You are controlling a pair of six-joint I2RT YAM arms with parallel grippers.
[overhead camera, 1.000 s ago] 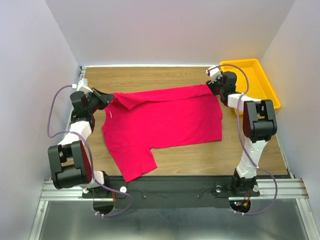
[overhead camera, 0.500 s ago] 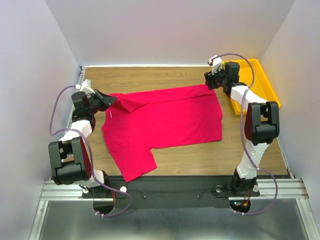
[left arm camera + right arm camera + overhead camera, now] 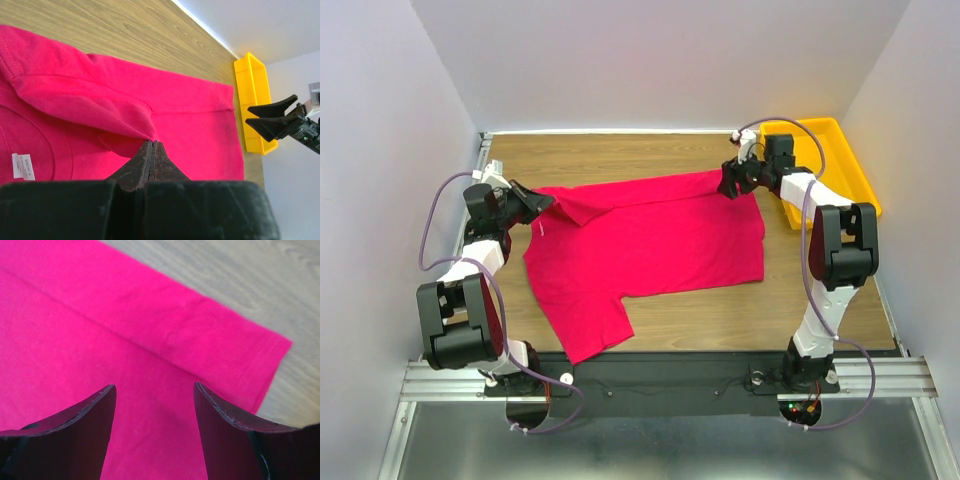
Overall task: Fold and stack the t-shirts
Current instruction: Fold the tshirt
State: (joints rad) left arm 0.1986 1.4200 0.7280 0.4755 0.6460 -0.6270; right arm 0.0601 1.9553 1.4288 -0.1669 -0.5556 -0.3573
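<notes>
The crimson t-shirt (image 3: 650,240) lies spread on the wooden table, one sleeve reaching toward the near edge. My left gripper (image 3: 544,203) is at its left end, shut on a raised fold of the cloth; in the left wrist view the jaws (image 3: 151,143) pinch that fold of the t-shirt (image 3: 190,115), beside the white neck label (image 3: 23,166). My right gripper (image 3: 728,186) hovers open over the shirt's far right corner. In the right wrist view the right gripper (image 3: 155,386) has only flat t-shirt (image 3: 125,335) showing between its fingers.
A yellow plastic tray (image 3: 848,178) stands at the table's far right, just behind the right arm; it also shows in the left wrist view as the yellow tray (image 3: 252,105). White walls close in the table on three sides. Bare wood (image 3: 620,155) lies beyond the shirt.
My right gripper has opened wider and shifted slightly left and nearer to me at the shirt's far right corner. The left gripper has shifted slightly, still shut on the fold.
</notes>
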